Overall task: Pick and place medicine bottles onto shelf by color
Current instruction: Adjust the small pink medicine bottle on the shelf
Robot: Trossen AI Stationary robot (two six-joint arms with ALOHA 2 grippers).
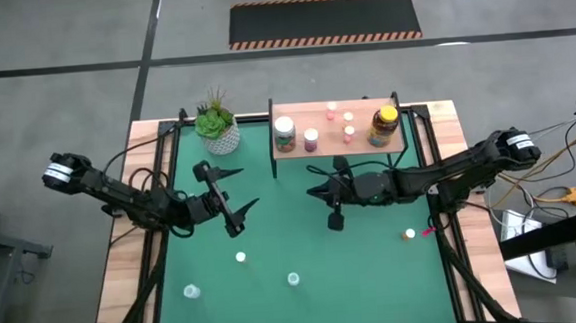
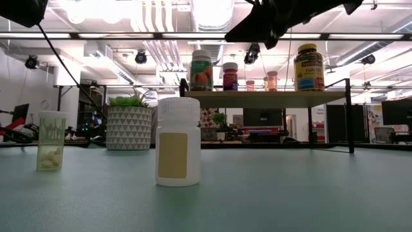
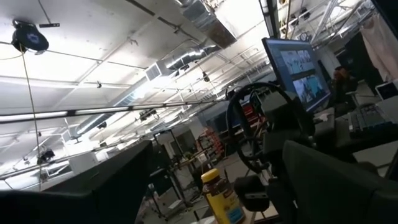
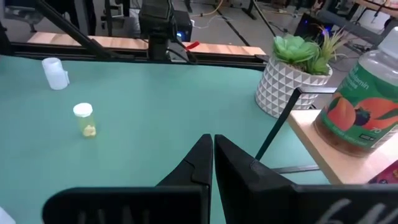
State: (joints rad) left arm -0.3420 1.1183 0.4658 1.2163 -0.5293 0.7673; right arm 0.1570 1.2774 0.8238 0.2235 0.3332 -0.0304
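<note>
The shelf (image 1: 339, 143) stands at the table's far side and carries a green-labelled bottle (image 1: 284, 134), several small pink and white-capped bottles (image 1: 312, 138) and an amber yellow-lidded jar (image 1: 385, 125). Small bottles stand on the green mat: one (image 1: 241, 256), one (image 1: 191, 291), one (image 1: 293, 278) and an orange one (image 1: 410, 234). My left gripper (image 1: 240, 189) is open and empty above the mat, left of the shelf. My right gripper (image 4: 212, 146) is shut and empty, just near of the shelf's front edge (image 1: 320, 192).
A green plant in a white pot (image 1: 218, 128) stands at the far left beside the shelf. In the low view a white bottle (image 2: 178, 149) and a clear vial with pills (image 2: 51, 140) stand on the near mat. Wood borders flank the mat.
</note>
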